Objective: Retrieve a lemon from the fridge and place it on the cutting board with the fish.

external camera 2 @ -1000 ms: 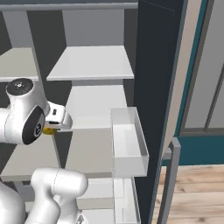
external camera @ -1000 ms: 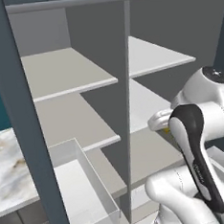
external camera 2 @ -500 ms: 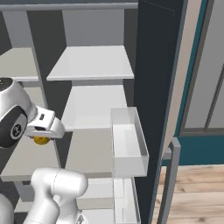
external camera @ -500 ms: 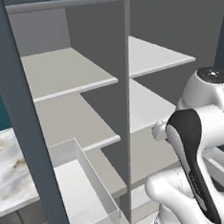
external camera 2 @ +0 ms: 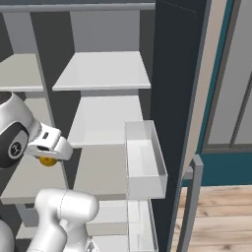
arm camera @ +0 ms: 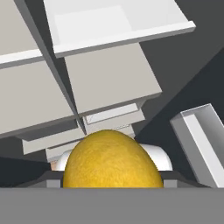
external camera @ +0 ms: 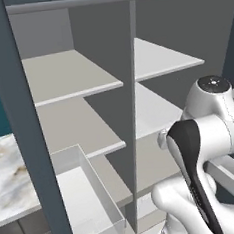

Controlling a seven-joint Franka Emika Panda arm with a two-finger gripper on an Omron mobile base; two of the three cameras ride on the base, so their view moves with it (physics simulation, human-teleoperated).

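Now the gripper (external camera 2: 48, 156), jaws set wide around the lemon (arm camera: 113, 159), is holding it just outside the fridge (external camera 2: 103, 74) shelves, so carrying it over to the cutting board is likely coming next.

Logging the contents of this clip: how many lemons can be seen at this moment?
1. The lemon sits right at the end effector in front of the open fridge; the right base view shows it under the hand. Others could be hidden behind the arm.
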